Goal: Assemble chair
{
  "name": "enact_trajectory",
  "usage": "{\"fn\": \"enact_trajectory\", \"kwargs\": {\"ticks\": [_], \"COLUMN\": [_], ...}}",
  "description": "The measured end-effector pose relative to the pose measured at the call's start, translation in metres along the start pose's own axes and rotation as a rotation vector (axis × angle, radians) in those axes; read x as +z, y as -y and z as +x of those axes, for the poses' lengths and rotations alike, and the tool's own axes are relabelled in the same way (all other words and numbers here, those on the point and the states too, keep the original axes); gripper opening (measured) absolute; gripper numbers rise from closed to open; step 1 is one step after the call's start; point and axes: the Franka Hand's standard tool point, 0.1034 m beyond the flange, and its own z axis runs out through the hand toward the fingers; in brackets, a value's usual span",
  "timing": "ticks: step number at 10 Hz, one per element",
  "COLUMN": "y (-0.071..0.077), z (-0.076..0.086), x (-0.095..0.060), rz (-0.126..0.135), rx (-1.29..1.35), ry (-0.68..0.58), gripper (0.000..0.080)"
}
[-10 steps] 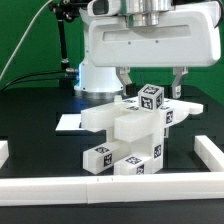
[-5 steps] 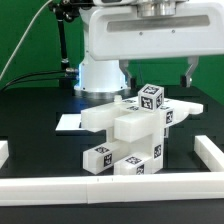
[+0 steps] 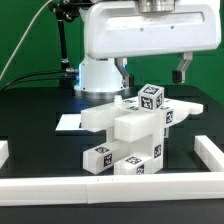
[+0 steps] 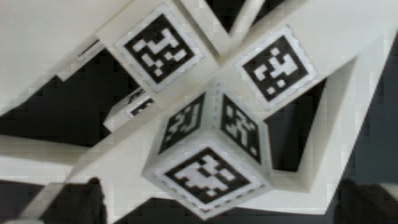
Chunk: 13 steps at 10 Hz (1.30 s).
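Note:
The chair (image 3: 122,124) stands partly put together in the middle of the black table: a white slab, blocky legs and bars, all with black-and-white tags. A tagged block (image 3: 151,98) is its highest part. My gripper (image 3: 152,71) hangs open just above that block, one finger (image 3: 122,72) on each side, touching nothing and holding nothing. In the wrist view the chair's tagged parts (image 4: 210,120) fill the picture from close by, and the black fingertips show at the bottom left and right corners.
A low white rim wall (image 3: 110,186) runs along the table's front and up both sides. The marker board (image 3: 67,122) lies flat behind the chair, toward the exterior view's left. The arm's white base (image 3: 98,75) stands at the back.
The gripper has risen straight up from beside the chair's top block, staying open. The chair has not moved.

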Motion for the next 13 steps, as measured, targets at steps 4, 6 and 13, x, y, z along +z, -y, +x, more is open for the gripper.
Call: {"fn": "enact_trajectory", "kwargs": {"ticks": [4,6,13], "y": [0.000,-0.009,-0.010], "z": [-0.005,-0.001,0.000], "x": [0.008,0.012,0.014], "rz": [0.039,-0.001,-0.020], "rx": [-0.258,-0.379,-0.307], "ry": [0.066,0.007,-0.004], "gripper": [0.0649,0.0649,0.0284]}}
